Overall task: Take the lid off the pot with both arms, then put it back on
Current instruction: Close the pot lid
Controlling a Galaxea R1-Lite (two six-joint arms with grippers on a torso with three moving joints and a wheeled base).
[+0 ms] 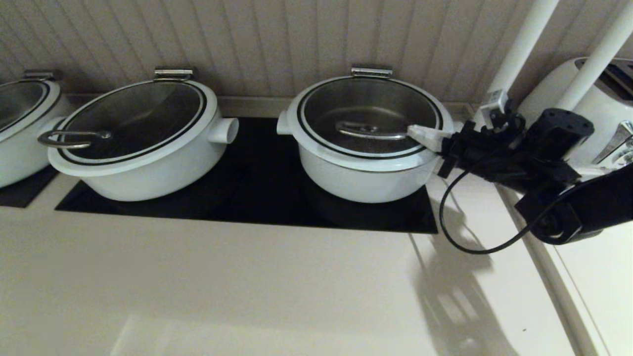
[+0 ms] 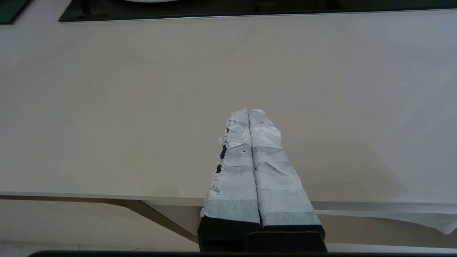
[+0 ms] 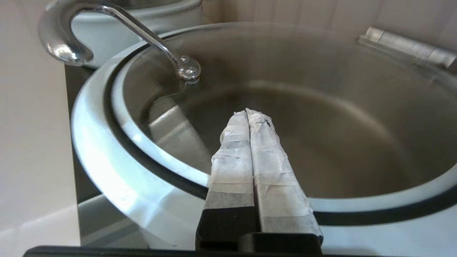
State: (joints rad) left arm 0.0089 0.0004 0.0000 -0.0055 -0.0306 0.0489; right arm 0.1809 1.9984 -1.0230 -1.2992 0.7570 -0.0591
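The round white pot stands on the black hob with the glass lid shut on it, its hinge at the back. The steel bar handle lies near the lid's front edge. My right gripper is shut and empty, its tips at the right end of the handle, just above the glass. In the right wrist view the gripper hangs over the lid, apart from the handle. My left gripper is shut and empty over the bare counter, out of the head view.
A wider white pot with its own glass lid stands at the left on the hob, and another pot at the far left. A white toaster and two white posts stand at the right. A black cable loops under my right arm.
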